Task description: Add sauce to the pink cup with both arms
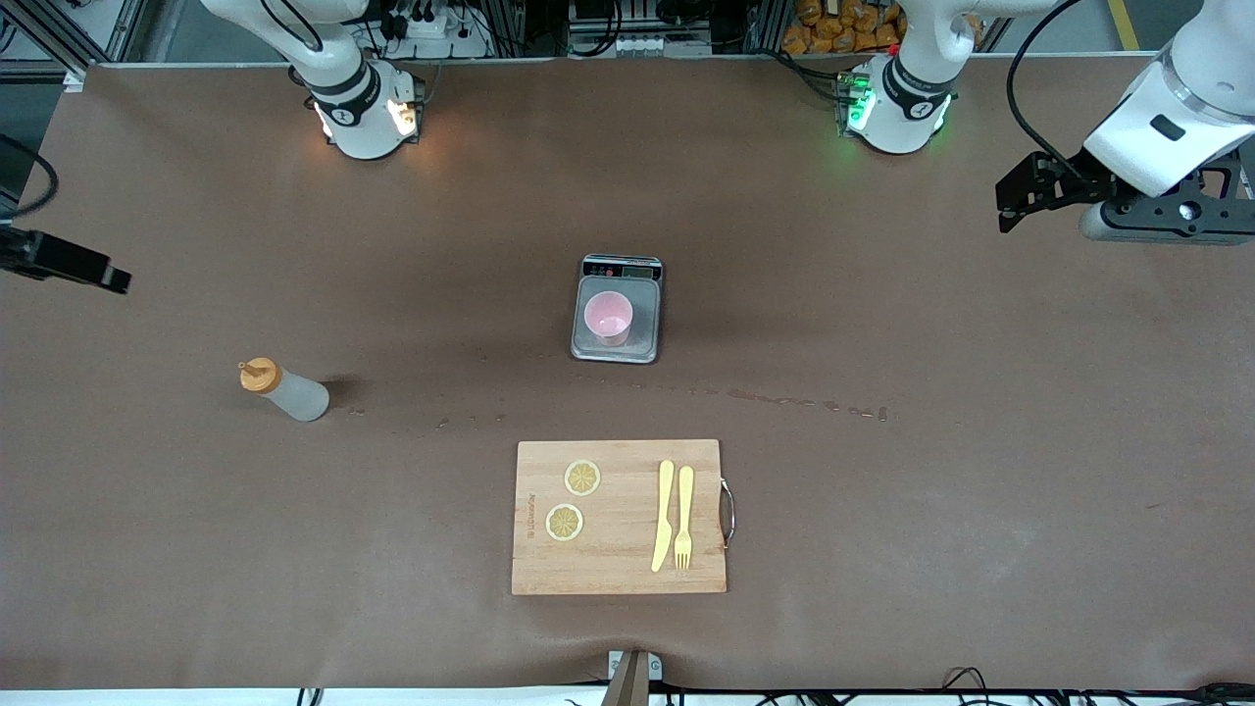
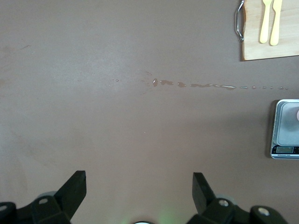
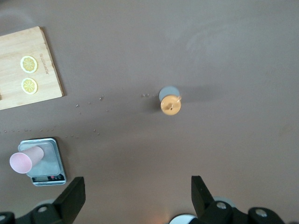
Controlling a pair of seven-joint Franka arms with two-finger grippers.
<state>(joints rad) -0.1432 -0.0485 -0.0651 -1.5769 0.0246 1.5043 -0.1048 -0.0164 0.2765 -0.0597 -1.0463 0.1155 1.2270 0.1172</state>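
Note:
The sauce bottle (image 1: 284,390), greyish-white with an orange cap, stands on the brown table toward the right arm's end; it also shows in the right wrist view (image 3: 170,101). The pink cup (image 1: 608,316) stands upright on the grey scale (image 1: 642,338) at mid-table, and shows in the right wrist view (image 3: 25,159). My right gripper (image 1: 113,277) is open and empty, up over the table's end, apart from the bottle (image 3: 138,189). My left gripper (image 1: 1010,201) is open and empty over the left arm's end of the table (image 2: 139,186).
A wooden cutting board (image 1: 618,564) lies nearer the front camera than the scale, with two lemon slices (image 1: 582,478), a yellow knife (image 1: 664,515) and a fork (image 1: 683,515). A trail of spilled drops (image 1: 804,402) runs across the table between scale and board.

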